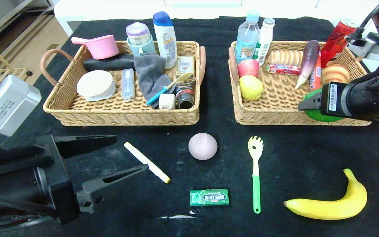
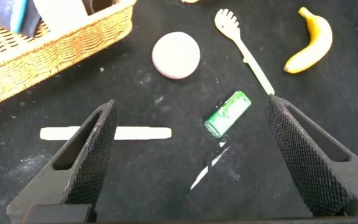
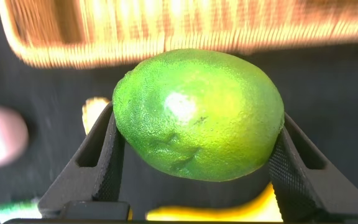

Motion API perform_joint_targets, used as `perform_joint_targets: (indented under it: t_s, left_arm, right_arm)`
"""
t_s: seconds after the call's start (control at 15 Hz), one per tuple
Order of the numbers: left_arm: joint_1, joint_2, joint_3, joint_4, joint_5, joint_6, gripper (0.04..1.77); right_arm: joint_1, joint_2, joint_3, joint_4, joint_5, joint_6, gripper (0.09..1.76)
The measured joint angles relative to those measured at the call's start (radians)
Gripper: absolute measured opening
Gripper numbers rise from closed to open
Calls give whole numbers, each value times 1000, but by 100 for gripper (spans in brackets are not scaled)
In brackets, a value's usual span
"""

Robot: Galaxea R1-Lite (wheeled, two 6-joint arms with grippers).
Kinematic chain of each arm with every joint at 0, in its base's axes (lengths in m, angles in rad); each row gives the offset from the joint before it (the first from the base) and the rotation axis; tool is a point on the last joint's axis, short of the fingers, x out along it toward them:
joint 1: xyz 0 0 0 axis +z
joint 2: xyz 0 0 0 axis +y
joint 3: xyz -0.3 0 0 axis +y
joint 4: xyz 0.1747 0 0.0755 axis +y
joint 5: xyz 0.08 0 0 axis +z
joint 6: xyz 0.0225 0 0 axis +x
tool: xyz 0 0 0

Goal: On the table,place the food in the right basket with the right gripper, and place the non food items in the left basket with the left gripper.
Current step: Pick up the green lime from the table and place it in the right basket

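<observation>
Two tools noted: right tool grips a green lime at the right basket's front rim; left tool open above the bench.

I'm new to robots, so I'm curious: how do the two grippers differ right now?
The left gripper hangs open and empty, well above the black table near the white marker. The right gripper is shut on a green lime, its jaws pressing the fruit's two sides, at the front edge of the right basket. Both have black, textured jaws.
</observation>
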Motion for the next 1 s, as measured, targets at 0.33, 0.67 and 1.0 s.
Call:
perform_joint_targets:
  t_s: [0.33,0.67,1.0]
  left_arm:
    - [0,5,-3,-7,2,0,172]
    - [-2,0,-1,-1,1,3,172]
    - [-3,0,1,-6,3,2,172]
  right_arm:
    - [-39,111,-162,-10,-1,-22,135]
    - [-81,208,-232,-174,0,-43,135]
    - [-103,260,-235,-248,-1,-69,135]
